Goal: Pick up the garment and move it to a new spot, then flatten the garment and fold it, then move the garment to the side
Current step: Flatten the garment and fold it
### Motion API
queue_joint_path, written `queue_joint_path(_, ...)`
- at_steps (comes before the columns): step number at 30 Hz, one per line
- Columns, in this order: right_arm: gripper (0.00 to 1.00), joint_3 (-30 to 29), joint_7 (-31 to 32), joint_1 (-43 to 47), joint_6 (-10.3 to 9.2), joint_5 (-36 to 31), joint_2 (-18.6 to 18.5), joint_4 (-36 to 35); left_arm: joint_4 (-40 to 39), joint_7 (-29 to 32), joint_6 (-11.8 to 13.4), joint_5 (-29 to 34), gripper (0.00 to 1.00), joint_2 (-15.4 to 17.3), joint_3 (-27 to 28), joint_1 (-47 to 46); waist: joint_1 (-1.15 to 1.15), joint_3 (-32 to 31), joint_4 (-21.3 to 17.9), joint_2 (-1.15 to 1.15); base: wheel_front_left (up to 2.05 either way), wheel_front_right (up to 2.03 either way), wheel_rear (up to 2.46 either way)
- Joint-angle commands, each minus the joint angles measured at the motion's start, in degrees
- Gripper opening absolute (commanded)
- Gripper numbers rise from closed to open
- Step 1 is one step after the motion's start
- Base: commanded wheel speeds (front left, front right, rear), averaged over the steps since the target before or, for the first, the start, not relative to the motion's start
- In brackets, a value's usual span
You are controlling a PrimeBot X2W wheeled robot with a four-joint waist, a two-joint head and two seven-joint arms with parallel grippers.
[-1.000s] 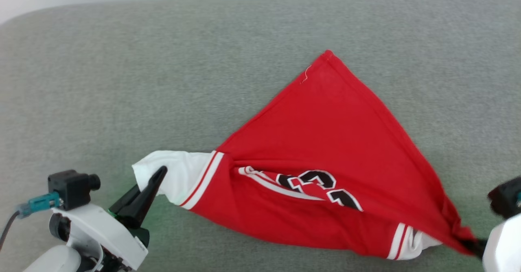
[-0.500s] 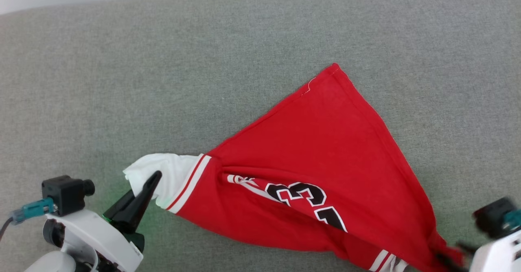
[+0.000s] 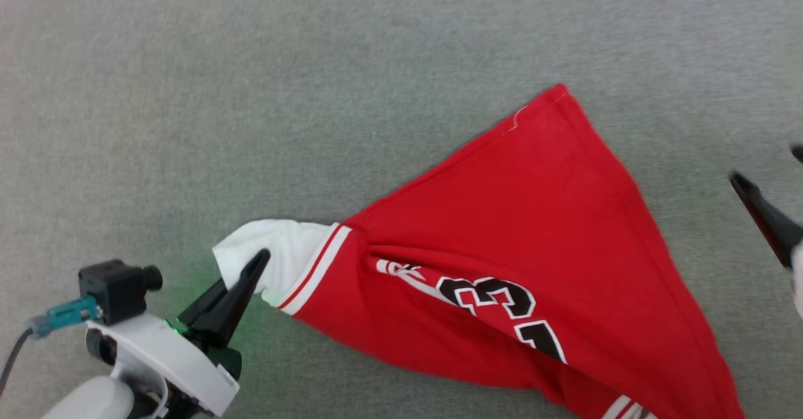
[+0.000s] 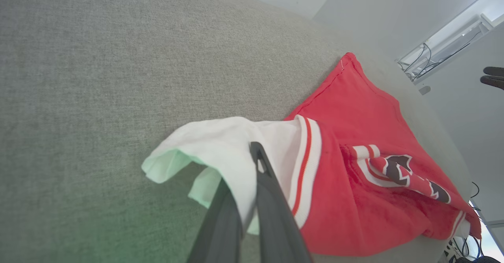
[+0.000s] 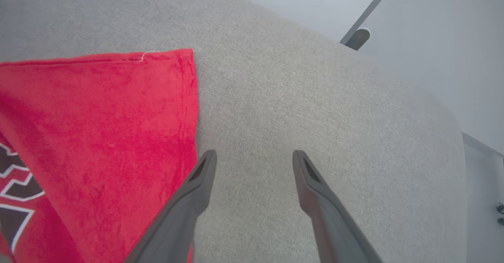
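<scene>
Left gripper (image 3: 260, 257) is clamped on the white sleeve (image 3: 282, 243) of the red jersey (image 3: 533, 218), which lies spread across the near right of the grey bench (image 3: 251, 93). Right gripper (image 5: 255, 154) hangs open and empty beside the jersey's right edge.

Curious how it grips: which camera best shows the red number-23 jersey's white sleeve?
Left wrist view: the white sleeve looms large, pinched in the shut left gripper. Head view shows it smaller; right wrist view catches the red jersey body.
</scene>
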Motion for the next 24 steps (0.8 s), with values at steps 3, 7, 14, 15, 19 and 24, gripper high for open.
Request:
queue_joint_path(3,1.00,8.15,-0.56,-11.06,-0.09,-1.03,0.15,8.03,-0.05,0.08,-0.57,0.78,0.00,-0.98,-0.16,-2.10,0.00,3.90,3.40,0.00,0.00,0.00,0.00)
queue_joint_path(7,1.00,14.34,-0.45,-18.98,-0.09,-1.85,0.93,15.17,0.10,-0.02,-1.12,1.37,0.00,-1.78,-0.51,-3.32,0.00,5.65,5.09,0.00,0.00,0.00,0.00)
queue_joint_path(14,1.00,25.68,0.24,-29.99,-0.09,-1.19,0.00,28.38,1.71,-0.73,-2.65,2.06,0.00,-4.30,-1.53,-5.48,0.00,8.35,8.90,0.00,0.00,0.00,0.00)
queue_joint_path(15,1.00,26.67,0.42,-30.76,-0.09,-0.88,-0.41,29.52,1.95,-0.87,-2.72,2.17,0.00,-4.62,-1.71,-5.67,0.00,8.58,9.27,0.00,0.00,0.00,0.00)
queue_joint_path(19,1.00,29.83,0.24,-31.97,-0.09,0.83,-1.22,33.71,3.15,-1.37,-3.41,2.28,0.00,-5.46,-2.14,-6.23,0.00,8.90,10.02,0.00,0.00,0.00,0.00)
queue_joint_path(24,0.00,31.81,-1.50,-32.00,-0.08,3.53,-0.35,36.35,4.18,-2.16,-3.95,2.29,0.00,-5.80,-1.87,-6.49,0.00,8.14,9.69,0.00,0.00,0.00,0.00)
